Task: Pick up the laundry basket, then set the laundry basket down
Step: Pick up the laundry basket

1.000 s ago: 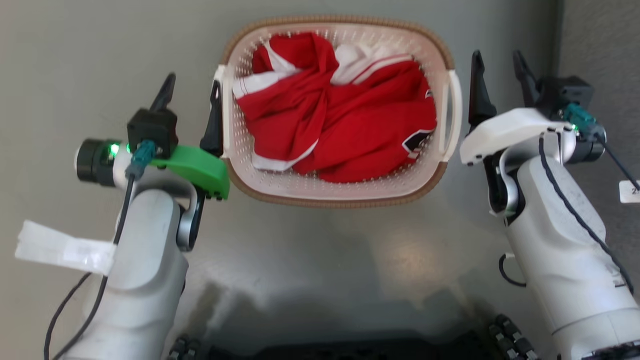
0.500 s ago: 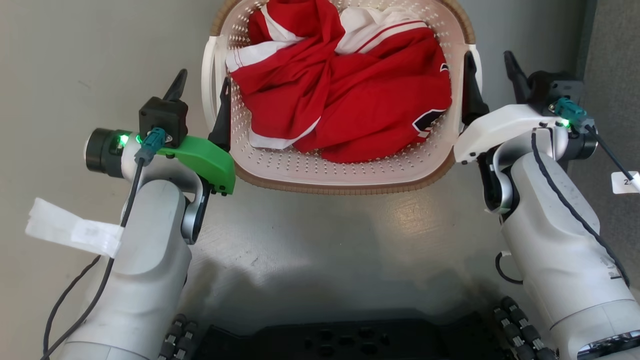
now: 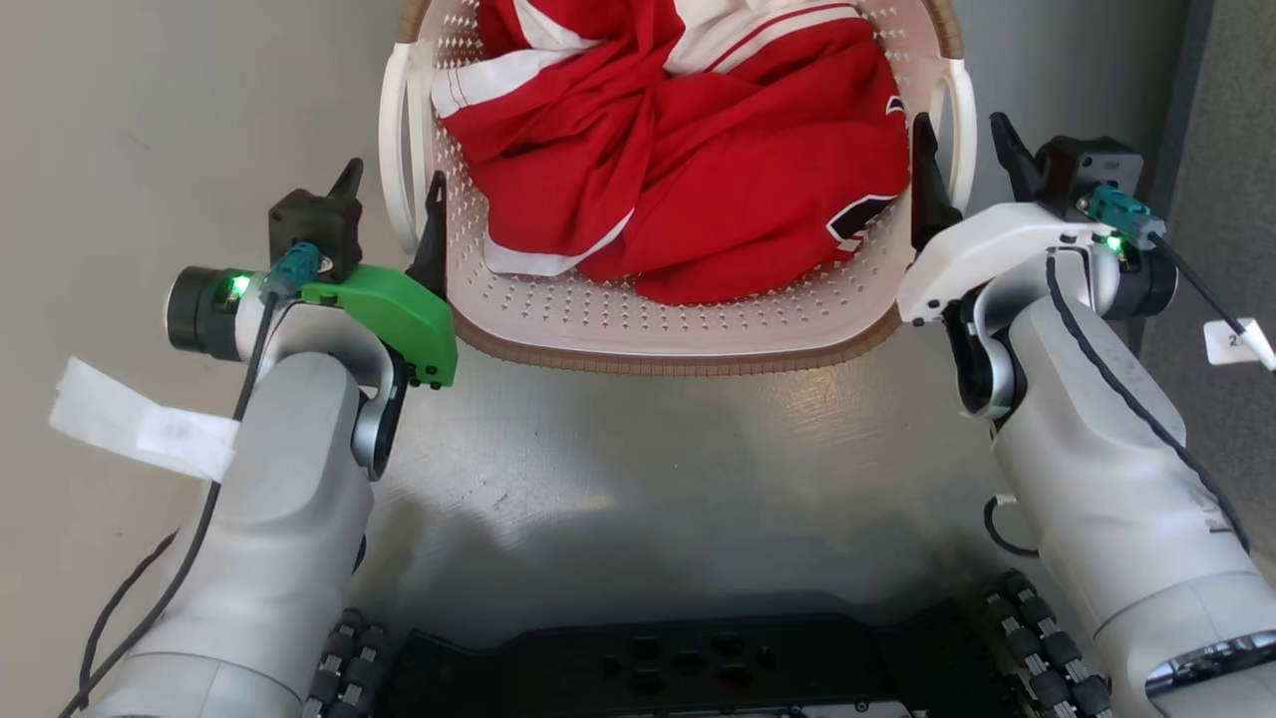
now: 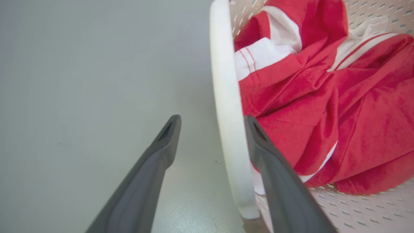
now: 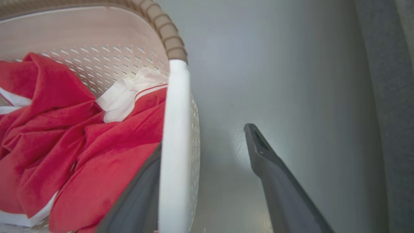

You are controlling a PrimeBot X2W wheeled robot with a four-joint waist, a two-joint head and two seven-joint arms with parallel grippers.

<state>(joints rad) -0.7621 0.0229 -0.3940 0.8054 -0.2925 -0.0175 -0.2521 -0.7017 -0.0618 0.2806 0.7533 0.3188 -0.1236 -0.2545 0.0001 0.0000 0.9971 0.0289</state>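
Observation:
The laundry basket [image 3: 698, 354] stands on the grey floor at the top centre of the head view, cream, perforated, brown-rimmed, with red and white clothes [image 3: 688, 170] in it. My left gripper [image 3: 392, 194] is open astride the basket's left white handle [image 3: 396, 150]. In the left wrist view that handle [image 4: 226, 97] runs between the two fingers of the left gripper [image 4: 212, 122]. On the other side, my right gripper [image 3: 962, 145] is open astride the right handle [image 3: 963, 110]. In the right wrist view the right handle [image 5: 173, 129] hides part of the inner finger of the right gripper [image 5: 203, 139].
A darker grey strip [image 3: 1221, 199] runs along the right edge, close to my right arm. My black wheeled base [image 3: 678, 668] lies at the bottom of the head view. A white tape tag [image 3: 140, 429] hangs from my left forearm. Bare floor lies left of the basket.
The head camera has moved closer to the basket. Both grippers have moved inward from beside the basket, so that each open pair of fingers now straddles a side handle.

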